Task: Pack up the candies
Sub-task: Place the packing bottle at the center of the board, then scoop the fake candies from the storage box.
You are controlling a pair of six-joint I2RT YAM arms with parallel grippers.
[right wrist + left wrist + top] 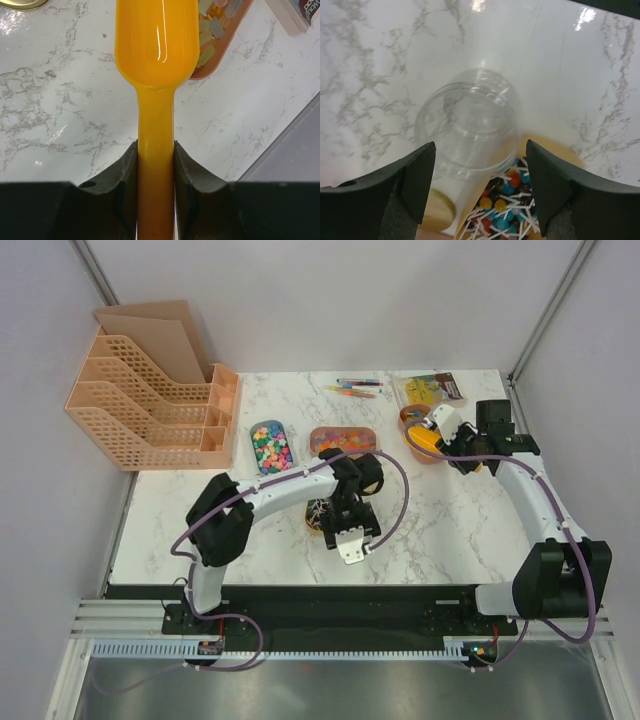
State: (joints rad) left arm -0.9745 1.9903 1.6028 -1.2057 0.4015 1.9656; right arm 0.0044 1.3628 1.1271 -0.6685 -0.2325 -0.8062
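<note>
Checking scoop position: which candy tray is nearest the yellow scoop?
The rightmost tray, holding pale translucent candies, just beyond the scoop in the right claw; the others sit further left.

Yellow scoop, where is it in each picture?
Top view: the yellow scoop is at the upper right, held by the right claw.
Left wrist view: not in it.
Right wrist view: the yellow scoop fills the middle, its handle pinched in the right claw.
Shared landmark: the white marble table, seen in all three views.
</note>
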